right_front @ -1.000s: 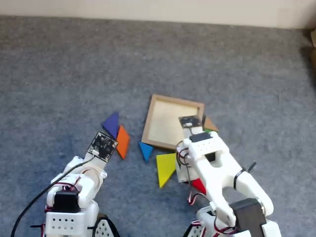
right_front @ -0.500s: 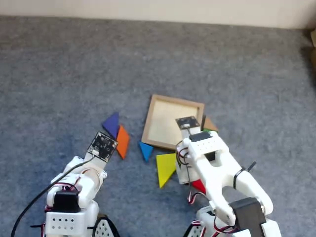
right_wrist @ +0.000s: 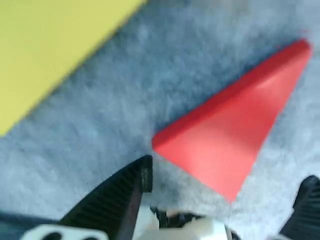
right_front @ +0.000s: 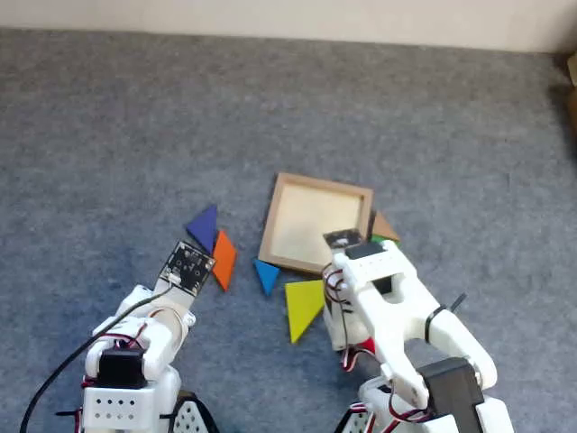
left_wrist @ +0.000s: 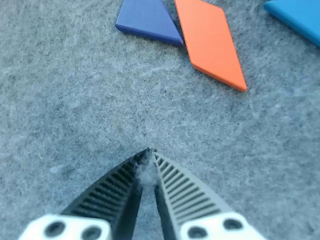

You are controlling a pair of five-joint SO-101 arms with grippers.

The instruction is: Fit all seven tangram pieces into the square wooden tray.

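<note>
The square wooden tray (right_front: 279,216) lies empty at mid-table. Left of it are a dark blue triangle (right_front: 205,227), an orange parallelogram (right_front: 224,258) and a light blue triangle (right_front: 266,274). A yellow triangle (right_front: 302,307) sits in front of the tray. My right arm (right_front: 383,289) mostly covers a red triangle (right_front: 364,342). In the right wrist view my right gripper (right_wrist: 227,182) is open just above the carpet, with the red triangle (right_wrist: 235,135) reaching between its fingers and the yellow triangle (right_wrist: 55,45) beyond. My left gripper (left_wrist: 146,159) is shut, short of the dark blue triangle (left_wrist: 147,20) and orange parallelogram (left_wrist: 210,42).
A brown piece (right_front: 384,225) and a green piece (right_front: 385,238) peek out at the tray's right side beside my right arm. The light blue triangle (left_wrist: 295,12) shows at the edge of the left wrist view. Grey carpet covers the table, open at the back and far left.
My right arm has drawn back from the tray's near edge toward the front, over the red triangle. The left arm and the pieces have stayed put.
</note>
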